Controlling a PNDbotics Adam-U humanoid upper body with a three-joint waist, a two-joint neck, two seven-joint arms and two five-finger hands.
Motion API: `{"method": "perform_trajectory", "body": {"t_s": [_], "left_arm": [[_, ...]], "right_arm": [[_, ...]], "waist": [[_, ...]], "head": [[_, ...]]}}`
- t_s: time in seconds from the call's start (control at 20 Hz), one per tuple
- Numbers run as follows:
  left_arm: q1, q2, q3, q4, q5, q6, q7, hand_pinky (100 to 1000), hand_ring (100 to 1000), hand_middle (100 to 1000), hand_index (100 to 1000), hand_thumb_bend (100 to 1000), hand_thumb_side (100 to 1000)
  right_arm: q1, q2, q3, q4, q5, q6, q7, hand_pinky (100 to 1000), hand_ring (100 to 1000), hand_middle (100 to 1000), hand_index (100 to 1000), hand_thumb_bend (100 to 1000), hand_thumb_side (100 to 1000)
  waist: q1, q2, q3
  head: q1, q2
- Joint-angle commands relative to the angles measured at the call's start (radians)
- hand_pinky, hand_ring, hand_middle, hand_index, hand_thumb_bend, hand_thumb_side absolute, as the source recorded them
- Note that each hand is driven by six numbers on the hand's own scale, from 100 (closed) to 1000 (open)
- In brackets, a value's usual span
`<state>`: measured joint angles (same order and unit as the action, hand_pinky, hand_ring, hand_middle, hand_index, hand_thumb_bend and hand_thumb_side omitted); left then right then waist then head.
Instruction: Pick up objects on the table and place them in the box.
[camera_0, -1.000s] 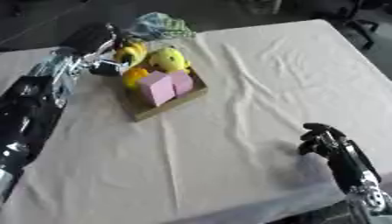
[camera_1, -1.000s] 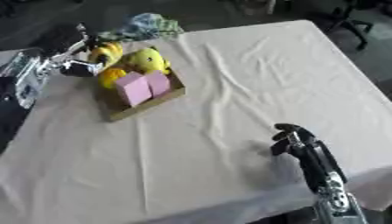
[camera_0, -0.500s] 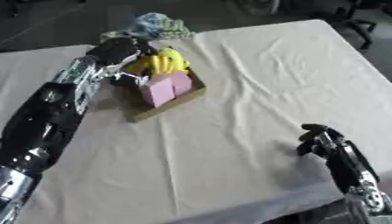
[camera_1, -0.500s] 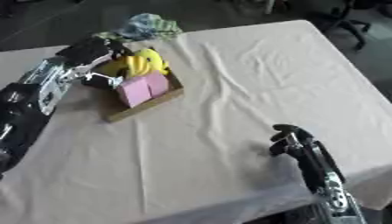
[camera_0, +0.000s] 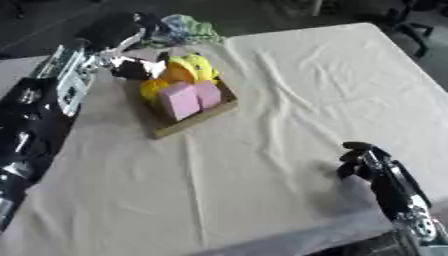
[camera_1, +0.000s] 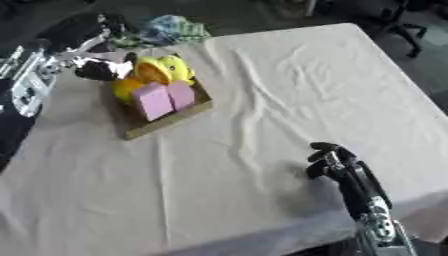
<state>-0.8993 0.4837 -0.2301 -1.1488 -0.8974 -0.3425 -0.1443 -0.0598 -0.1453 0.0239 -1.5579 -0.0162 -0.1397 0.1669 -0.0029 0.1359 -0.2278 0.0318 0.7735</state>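
Left robot hand (camera_0: 131, 67) sits at the box's (camera_0: 197, 119) far-left corner, finger state can't tell (blurred). Box on the desk (camera_0: 289, 100) holds two pink blocks (camera_0: 188, 98) and yellow and orange fruit (camera_0: 179, 72). Right robot hand (camera_0: 363, 161) rests near the desk's front right, fingers curled, holding nothing.

Left hand (camera_0: 131, 67) extended, right hand (camera_0: 363, 160) curled.

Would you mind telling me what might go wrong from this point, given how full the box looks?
The shallow brown cardboard box is crowded with two pink blocks and yellow and orange rounded pieces, so another item could spill over its low wall. The left robot hand sits right at the box's far corner and might nudge it. The crumpled greenish cloth lies near the table's far edge and might slip off.
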Motion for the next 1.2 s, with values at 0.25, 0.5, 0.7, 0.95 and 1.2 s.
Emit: {"method": "perform_trajectory", "body": {"t_s": [0.25,0.5,0.7,0.95,1.2], "left_arm": [[0.193,0.180,0.078,-0.374,0.407,0.109,0.050,691,542,547,759,100,399],[0.482,0.176,0.172,-0.616,0.700,0.162,0.094,659,508,507,736,100,505],[0.670,0.097,0.236,-0.696,0.807,0.180,0.129,644,498,499,736,100,605],[0.815,-0.036,0.267,-0.706,0.844,0.221,0.132,635,493,495,736,100,723],[0.875,-0.125,0.265,-0.689,0.860,0.257,0.134,628,486,489,733,100,822]], "right_arm": [[-0.006,-0.018,-0.016,-0.018,0.002,-0.002,-0.011,517,521,539,743,100,762],[-0.007,-0.020,-0.028,-0.023,0.003,-0.002,-0.022,517,521,538,743,100,760],[-0.007,-0.023,-0.038,-0.027,0.004,-0.003,-0.033,517,521,538,743,100,742],[-0.003,-0.026,-0.047,-0.034,0.003,-0.007,-0.041,517,522,538,743,100,726],[-0.002,-0.024,-0.053,-0.041,0.000,-0.012,-0.045,518,522,539,744,100,712]], "waist": [[-0.004,-0.014,0.021],[-0.002,-0.006,0.047],[0.001,-0.005,0.071],[0.001,-0.008,0.094],[-0.003,-0.008,0.099]], "head": [[-0.011,-0.004],[-0.016,-0.004],[-0.009,-0.004],[0.016,-0.004],[0.048,-0.004]]}}
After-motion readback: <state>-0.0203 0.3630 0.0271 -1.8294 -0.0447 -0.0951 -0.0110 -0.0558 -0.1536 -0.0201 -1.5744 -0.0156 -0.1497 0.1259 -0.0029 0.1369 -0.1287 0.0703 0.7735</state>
